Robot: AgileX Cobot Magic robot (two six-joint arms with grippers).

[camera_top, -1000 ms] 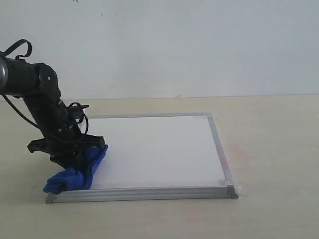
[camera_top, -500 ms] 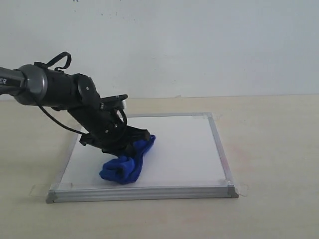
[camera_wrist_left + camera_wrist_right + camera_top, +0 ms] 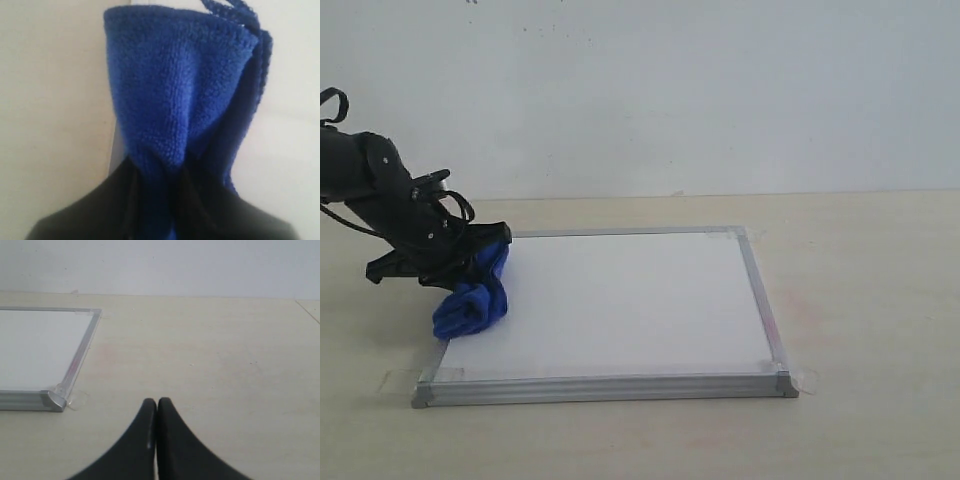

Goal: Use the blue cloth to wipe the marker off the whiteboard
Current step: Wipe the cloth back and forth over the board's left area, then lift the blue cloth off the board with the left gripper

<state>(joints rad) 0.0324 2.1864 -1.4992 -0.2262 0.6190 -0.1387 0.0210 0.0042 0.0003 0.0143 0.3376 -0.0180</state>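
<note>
exterior view: my left gripper (image 3: 480, 258) sits low at the left side of the whiteboard (image 3: 620, 300), its black fingers clamped on the blue cloth (image 3: 472, 295). the cloth is a soft, thick, roll-shaped bundle. its long axis runs along the board's left side, from my fingers at the far end toward the near-left corner, where the rounded free end points. it lies across the left edge of the board, touching it. the board is flat and smooth white, with a thin silver metal frame (image 3: 761, 300) and a clear tape tab (image 3: 807, 380) at the near-right corner. it lies on a pale matte table (image 3: 870, 290).

left wrist view: the blue cloth (image 3: 175, 100) fills most of the picture, with a nubby microfibre pile and a stitched hem. it narrows to a pinch where my left gripper (image 3: 160, 175) bites it, and spreads wide away from me, with a thin loop (image 3: 227, 7) at its far end. under it, table (image 3: 50, 100) shows on one side and whiteboard (image 3: 292, 130) on the other.

right wrist view: my right gripper (image 3: 157, 407) has its two curved black fingers pressed flat together, holding nothing, over bare table (image 3: 210, 355). a corner of the whiteboard (image 3: 35, 350) shows well apart, with its silver frame (image 3: 82, 350) and a tape tab (image 3: 77, 400).
</note>
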